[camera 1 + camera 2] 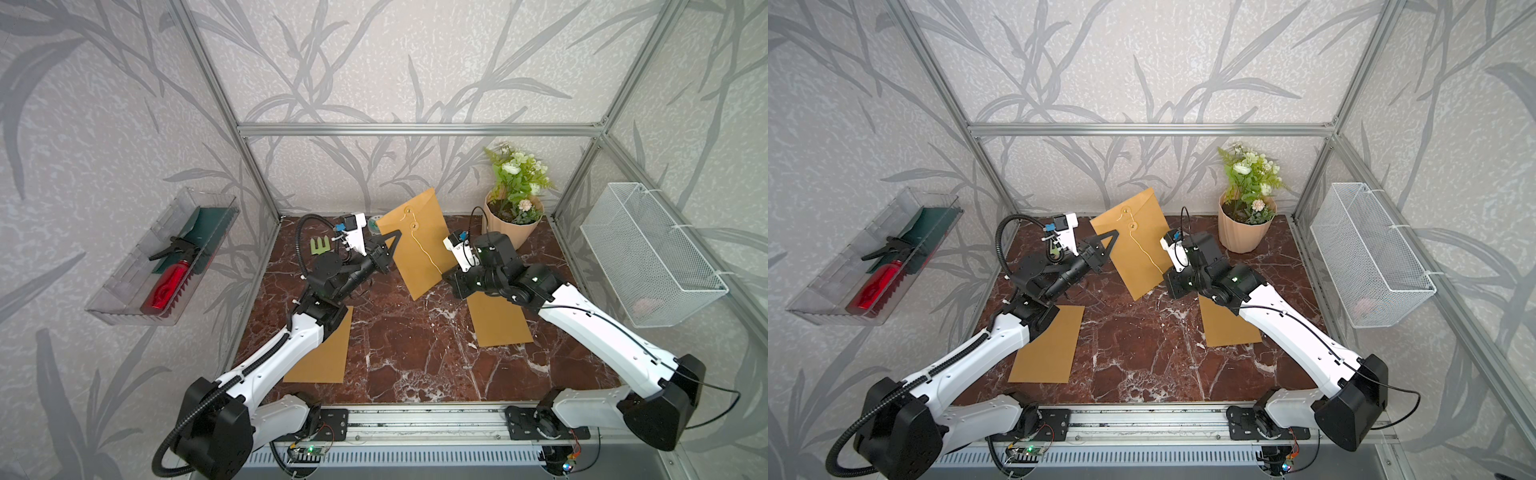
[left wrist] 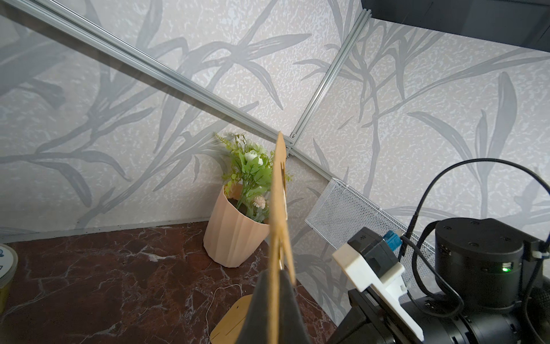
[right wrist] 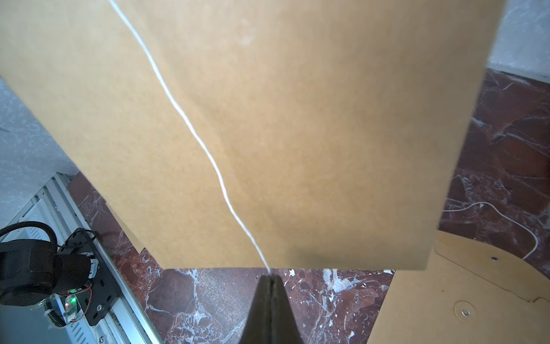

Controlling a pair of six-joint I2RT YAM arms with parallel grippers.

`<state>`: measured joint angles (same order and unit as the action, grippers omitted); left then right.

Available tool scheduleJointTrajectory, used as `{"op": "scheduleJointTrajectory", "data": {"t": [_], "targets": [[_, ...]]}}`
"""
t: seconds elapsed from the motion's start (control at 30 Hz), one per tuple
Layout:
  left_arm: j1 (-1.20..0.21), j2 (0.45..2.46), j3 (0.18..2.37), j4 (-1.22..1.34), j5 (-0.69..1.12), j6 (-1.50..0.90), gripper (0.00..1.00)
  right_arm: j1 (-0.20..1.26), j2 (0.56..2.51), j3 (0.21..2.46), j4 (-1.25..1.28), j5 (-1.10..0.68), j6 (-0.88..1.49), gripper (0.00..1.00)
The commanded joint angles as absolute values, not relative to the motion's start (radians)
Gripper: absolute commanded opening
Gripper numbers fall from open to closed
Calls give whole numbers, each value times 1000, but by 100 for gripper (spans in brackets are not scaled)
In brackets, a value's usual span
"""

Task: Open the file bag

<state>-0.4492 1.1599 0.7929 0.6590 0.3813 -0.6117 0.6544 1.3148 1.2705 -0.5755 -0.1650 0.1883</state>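
The file bag (image 1: pixel 419 249) (image 1: pixel 1142 253) is a brown paper envelope held upright above the marble table, its flap end toward the back wall. My left gripper (image 1: pixel 395 237) (image 1: pixel 1115 235) (image 2: pixel 278 272) is shut on its left edge; the left wrist view shows the bag (image 2: pixel 278 208) edge-on between the dark fingers. Two round fastener discs (image 1: pixel 414 225) sit near the flap. From them a thin white string (image 1: pixel 424 249) (image 3: pixel 193 131) runs down the bag's face (image 3: pixel 297 119). My right gripper (image 1: pixel 444 274) (image 1: pixel 1165 276) (image 3: pixel 270 277) is shut on the string's lower end, just below the bag's bottom edge.
Two more brown envelopes lie flat, one (image 1: pixel 324 353) under the left arm, one (image 1: pixel 498 320) (image 3: pixel 464 297) under the right arm. A potted plant (image 1: pixel 513 224) stands at the back right. A wire basket (image 1: pixel 648 253) hangs on the right wall, a clear tray (image 1: pixel 124 307) with a red bottle on the left.
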Motion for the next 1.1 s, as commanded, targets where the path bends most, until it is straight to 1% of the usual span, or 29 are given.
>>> {"op": "scheduleJointTrajectory", "data": {"t": [0.0, 1.07], "targets": [[-443, 1131, 813, 683, 370, -598, 0, 639, 1278, 1264, -595, -156, 174, 0], [-434, 1109, 799, 657, 386, -589, 0, 535, 1220, 1261, -642, -146, 146, 0]]}}
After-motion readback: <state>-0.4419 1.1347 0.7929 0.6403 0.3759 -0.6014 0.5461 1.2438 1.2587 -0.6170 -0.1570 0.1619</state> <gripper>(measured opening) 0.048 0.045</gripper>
